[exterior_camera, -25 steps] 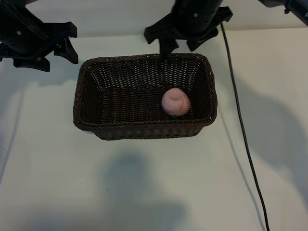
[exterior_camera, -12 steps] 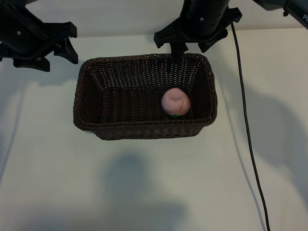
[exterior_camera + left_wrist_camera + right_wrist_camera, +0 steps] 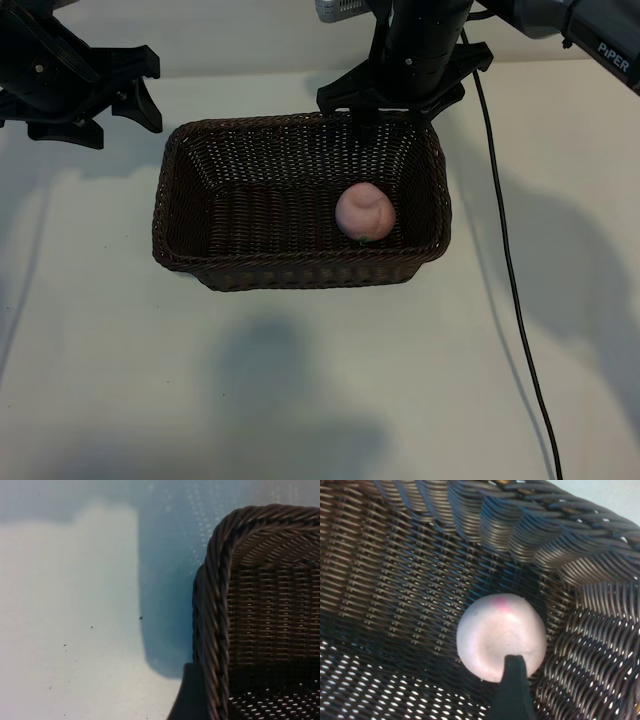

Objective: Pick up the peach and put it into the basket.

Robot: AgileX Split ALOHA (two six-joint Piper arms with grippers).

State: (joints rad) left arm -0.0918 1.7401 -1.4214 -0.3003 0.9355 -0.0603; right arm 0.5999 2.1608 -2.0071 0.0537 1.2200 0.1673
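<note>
The pink peach lies free on the floor of the dark brown wicker basket, toward its right end. My right gripper hangs open over the basket's far rim, above and behind the peach and apart from it. In the right wrist view the peach rests near a basket corner, and one dark finger shows in front of it. My left gripper is parked open beyond the basket's far left corner. The left wrist view shows that corner's braided rim.
A black cable runs from the right arm down across the white table, to the right of the basket. Bare table lies in front of the basket and on both sides of it.
The right gripper has shifted a little to the right along the basket's far rim and turned slightly. The peach, the basket and the left arm have not moved.
</note>
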